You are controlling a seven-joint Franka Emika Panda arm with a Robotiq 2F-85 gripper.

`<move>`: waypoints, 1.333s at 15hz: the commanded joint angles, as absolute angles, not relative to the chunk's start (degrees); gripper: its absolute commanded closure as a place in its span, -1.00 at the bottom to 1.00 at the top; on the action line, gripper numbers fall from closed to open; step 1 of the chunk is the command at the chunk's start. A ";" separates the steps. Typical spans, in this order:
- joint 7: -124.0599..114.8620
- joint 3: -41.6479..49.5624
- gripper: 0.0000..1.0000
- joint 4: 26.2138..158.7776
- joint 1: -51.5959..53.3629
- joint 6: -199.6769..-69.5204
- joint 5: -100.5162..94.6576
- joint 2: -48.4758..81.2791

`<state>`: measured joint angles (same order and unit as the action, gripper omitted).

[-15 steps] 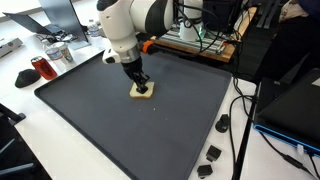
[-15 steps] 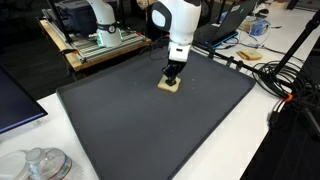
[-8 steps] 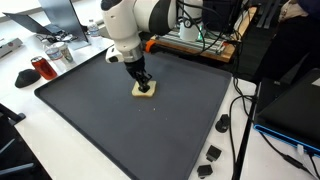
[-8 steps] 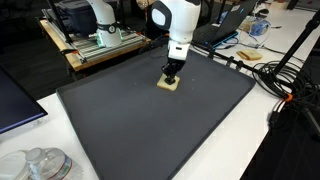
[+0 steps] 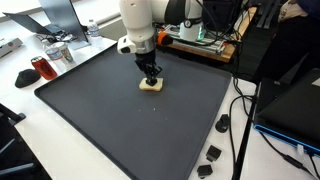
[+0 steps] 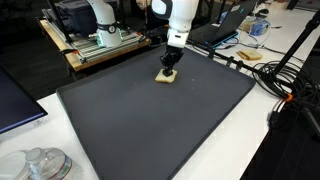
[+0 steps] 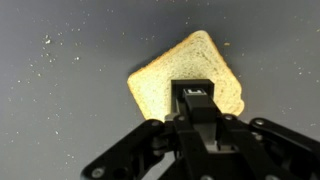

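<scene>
A slice of pale toast [image 5: 150, 88] [image 6: 165, 79] lies flat on the big dark mat [image 5: 120, 130] [image 6: 150, 130], toward its far side. My gripper [image 5: 151, 80] [image 6: 169, 71] points straight down, its tips on the slice's top face. In the wrist view the toast [image 7: 160, 85] fills the middle, and the gripper [image 7: 195, 94] comes in from below. Its two fingers are nearly closed with a small gap, resting on the bread rather than around it. Part of the slice is hidden under the fingers.
A red can [image 5: 40, 68] and clutter sit beyond one mat edge. Small black parts [image 5: 213, 153] and cables lie on the white table by another. A wooden frame [image 6: 95, 50] stands behind the mat, clear containers [image 6: 40, 165] at a near corner.
The arm has moved toward the far side of the mat, and the toast has slid along with the nearly closed fingertips. The fingers stayed nearly closed throughout.
</scene>
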<state>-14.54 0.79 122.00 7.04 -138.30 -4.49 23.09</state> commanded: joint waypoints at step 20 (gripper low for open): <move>-45.40 -0.19 0.89 112.99 17.42 -117.47 -22.73 19.43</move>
<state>-40.53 0.47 117.68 15.66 -123.09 -19.25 17.42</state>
